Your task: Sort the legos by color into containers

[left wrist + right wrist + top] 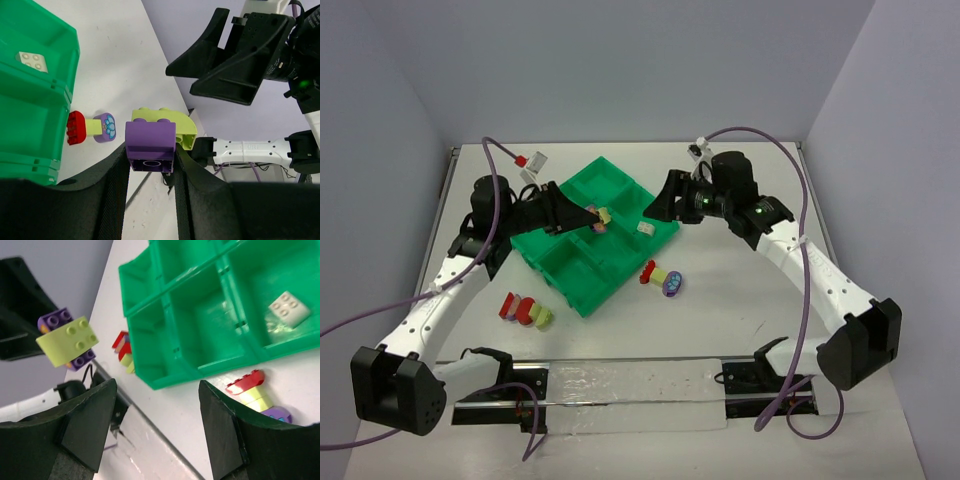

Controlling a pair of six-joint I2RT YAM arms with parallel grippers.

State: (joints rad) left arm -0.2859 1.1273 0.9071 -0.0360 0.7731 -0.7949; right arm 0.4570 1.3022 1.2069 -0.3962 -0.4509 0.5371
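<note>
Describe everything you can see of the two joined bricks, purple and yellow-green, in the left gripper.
The joined bricks look like glossy plastic: a square purple brick with a yellow-green brick stuck to it, one corner of which is rounded. The right wrist view shows four round studs on the yellow-green one and studs on the purple. The left gripper pinches the purple brick by two opposite sides, holding the pair in the air; in the top view it sits over the green tray. Nothing else touches it.

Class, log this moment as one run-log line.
left jaws: shut on purple-lime stack | right jaws: open, empty | white brick: in tray | red-lime-purple stack: on table
</note>
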